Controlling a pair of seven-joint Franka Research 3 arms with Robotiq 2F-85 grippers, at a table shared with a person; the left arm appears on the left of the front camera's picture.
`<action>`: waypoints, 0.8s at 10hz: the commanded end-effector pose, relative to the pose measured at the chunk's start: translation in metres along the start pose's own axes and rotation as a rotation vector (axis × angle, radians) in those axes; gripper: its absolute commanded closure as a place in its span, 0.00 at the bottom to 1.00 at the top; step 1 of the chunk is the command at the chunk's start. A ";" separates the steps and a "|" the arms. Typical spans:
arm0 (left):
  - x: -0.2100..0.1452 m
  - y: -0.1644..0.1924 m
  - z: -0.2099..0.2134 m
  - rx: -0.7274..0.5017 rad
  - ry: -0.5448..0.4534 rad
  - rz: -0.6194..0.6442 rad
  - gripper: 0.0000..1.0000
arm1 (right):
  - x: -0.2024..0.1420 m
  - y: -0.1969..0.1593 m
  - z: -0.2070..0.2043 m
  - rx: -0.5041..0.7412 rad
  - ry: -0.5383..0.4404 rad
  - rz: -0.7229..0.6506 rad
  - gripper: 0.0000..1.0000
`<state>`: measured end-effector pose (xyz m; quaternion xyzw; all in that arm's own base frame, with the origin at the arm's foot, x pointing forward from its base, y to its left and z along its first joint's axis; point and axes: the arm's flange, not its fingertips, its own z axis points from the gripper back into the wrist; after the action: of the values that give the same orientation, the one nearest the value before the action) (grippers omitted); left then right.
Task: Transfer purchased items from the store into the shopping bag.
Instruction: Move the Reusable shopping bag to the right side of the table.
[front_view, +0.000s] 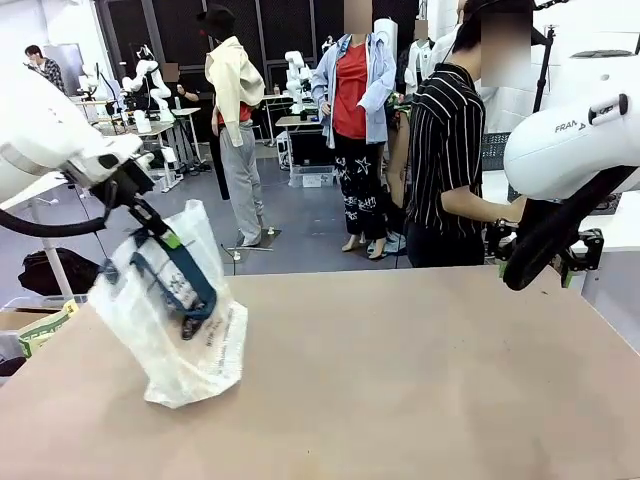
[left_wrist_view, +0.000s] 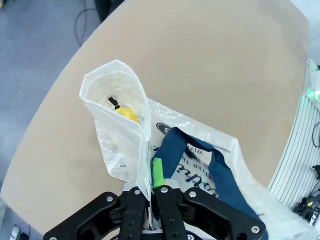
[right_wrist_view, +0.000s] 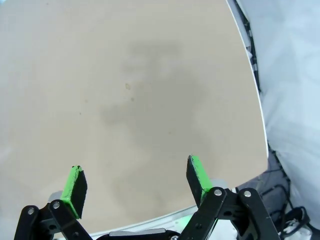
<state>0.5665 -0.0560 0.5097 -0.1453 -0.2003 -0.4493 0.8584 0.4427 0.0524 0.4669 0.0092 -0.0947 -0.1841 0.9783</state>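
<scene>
My left gripper (front_view: 163, 238) is shut on the top rim of the shopping bag (front_view: 185, 325), holding it up over the table's left side. The bag is whitish, crinkly plastic with navy handles (left_wrist_view: 215, 170) and dark print. In the left wrist view the left gripper (left_wrist_view: 148, 181) pinches the bag's edge, with one green pad (left_wrist_view: 158, 172) showing. The bag's mouth gapes open, and a round yellow item (left_wrist_view: 125, 114) lies inside it. My right gripper (right_wrist_view: 137, 177) is open with nothing between its fingers, above bare tabletop near an edge. The store is out of view.
A person in a black striped shirt (front_view: 448, 160) stands at the far right of the table (front_view: 400, 380), hands low beside my right arm (front_view: 570, 150). The tabletop stretches bare to the right of the bag. Other people and tables stand farther back.
</scene>
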 end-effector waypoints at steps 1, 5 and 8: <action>-0.011 0.008 0.029 0.059 0.030 0.085 1.00 | 0.003 0.001 0.000 -0.016 0.000 0.010 0.00; -0.075 0.058 0.102 0.120 0.087 0.344 1.00 | 0.003 0.001 0.000 -0.016 0.000 0.010 0.00; -0.127 0.077 0.139 0.163 0.118 0.499 1.00 | 0.003 0.001 0.000 -0.016 0.000 0.010 0.00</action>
<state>0.5344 0.1408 0.5509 -0.1013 -0.1528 -0.2360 0.9543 0.4431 0.0522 0.4671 0.0086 -0.0949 -0.1843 0.9782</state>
